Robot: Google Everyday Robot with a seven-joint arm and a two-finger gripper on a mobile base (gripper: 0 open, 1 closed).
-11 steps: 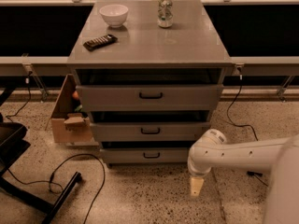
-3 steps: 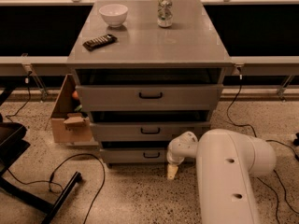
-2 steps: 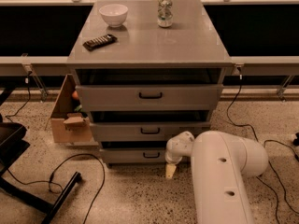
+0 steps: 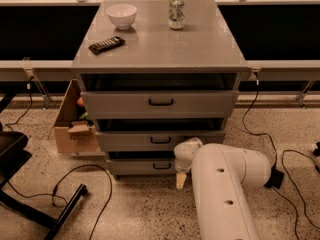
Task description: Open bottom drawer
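The bottom drawer (image 4: pixel 135 167) is the lowest grey front of three in the grey cabinet, with a small black bar handle (image 4: pixel 161 166). It looks pushed in, about level with the drawer above. My white arm fills the lower right. My gripper (image 4: pixel 180 180) hangs just right of the handle, in front of the drawer's right end, with its yellowish tip pointing down at the floor. The arm's wrist hides the drawer's right end.
The middle drawer (image 4: pixel 160 140) and top drawer (image 4: pixel 160 103) sit above. On the cabinet top are a white bowl (image 4: pixel 121 15), a can (image 4: pixel 176 12) and a dark remote (image 4: pixel 106 45). A cardboard box (image 4: pixel 75 124) stands at the left. Cables (image 4: pixel 75 184) and a black chair base (image 4: pixel 30 204) lie on the floor.
The arm has swung left from the cabinet's right side, and the gripper now sits close by the bottom drawer's handle. The drawers have not moved.
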